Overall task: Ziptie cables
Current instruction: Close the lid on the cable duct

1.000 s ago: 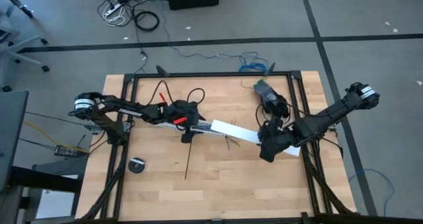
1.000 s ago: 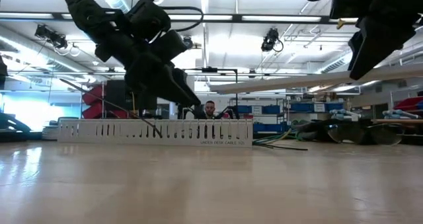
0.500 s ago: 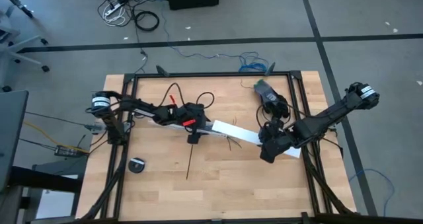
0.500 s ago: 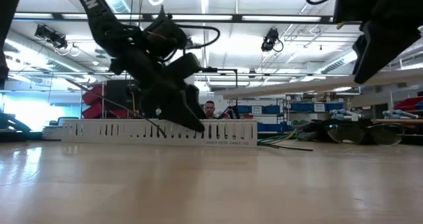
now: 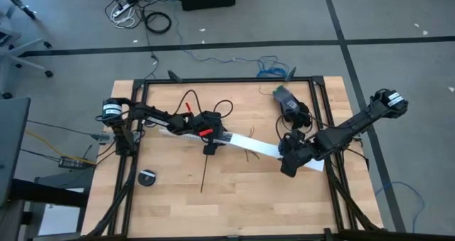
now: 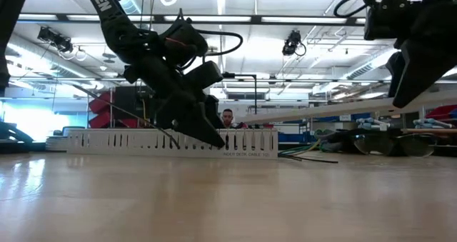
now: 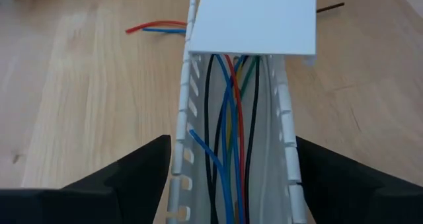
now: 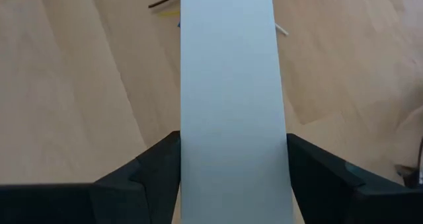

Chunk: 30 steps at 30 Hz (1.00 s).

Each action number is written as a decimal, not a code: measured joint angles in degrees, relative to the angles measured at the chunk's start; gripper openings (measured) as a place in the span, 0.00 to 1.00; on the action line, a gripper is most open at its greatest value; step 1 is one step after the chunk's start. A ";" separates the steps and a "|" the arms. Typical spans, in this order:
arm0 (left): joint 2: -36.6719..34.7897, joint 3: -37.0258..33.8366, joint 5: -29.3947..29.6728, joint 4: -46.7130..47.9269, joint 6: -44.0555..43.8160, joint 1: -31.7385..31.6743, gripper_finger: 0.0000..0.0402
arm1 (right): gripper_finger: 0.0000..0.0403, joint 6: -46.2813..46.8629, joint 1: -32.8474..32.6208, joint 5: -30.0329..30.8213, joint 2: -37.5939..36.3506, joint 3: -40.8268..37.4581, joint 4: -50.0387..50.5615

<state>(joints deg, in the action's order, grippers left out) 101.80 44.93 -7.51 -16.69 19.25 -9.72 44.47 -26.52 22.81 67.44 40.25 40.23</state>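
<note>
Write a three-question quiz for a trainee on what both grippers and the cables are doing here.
1. True or false: the right gripper holds one end of the white cover raised off the table.
2. Where do the cables run? A) inside the slotted channel; B) coiled on the floor; C) over the top of the cover.
3. Fill in: the left gripper straddles the channel with its jaws ____.

Key: 1 true; 2 A; 3 open.
</note>
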 joint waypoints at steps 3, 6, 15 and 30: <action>-0.02 0.00 0.00 -0.04 -0.20 0.02 0.74 | 0.57 -0.46 0.00 1.02 0.00 -0.43 -0.14; -0.04 0.00 -0.02 0.29 -0.24 0.02 0.74 | 0.57 -1.36 0.00 1.69 0.00 -0.79 -0.61; -0.07 0.00 -0.02 1.97 -0.37 0.02 0.74 | 0.57 -2.24 0.00 1.37 0.00 -1.95 -1.11; -0.22 0.08 -0.33 8.77 -1.85 -0.31 0.74 | 0.57 -3.67 -0.15 1.34 -2.38 -1.95 -0.46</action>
<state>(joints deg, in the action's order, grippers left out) 101.58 45.01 -7.84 -7.92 17.40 -10.02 40.79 -26.67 24.15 65.06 38.30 39.76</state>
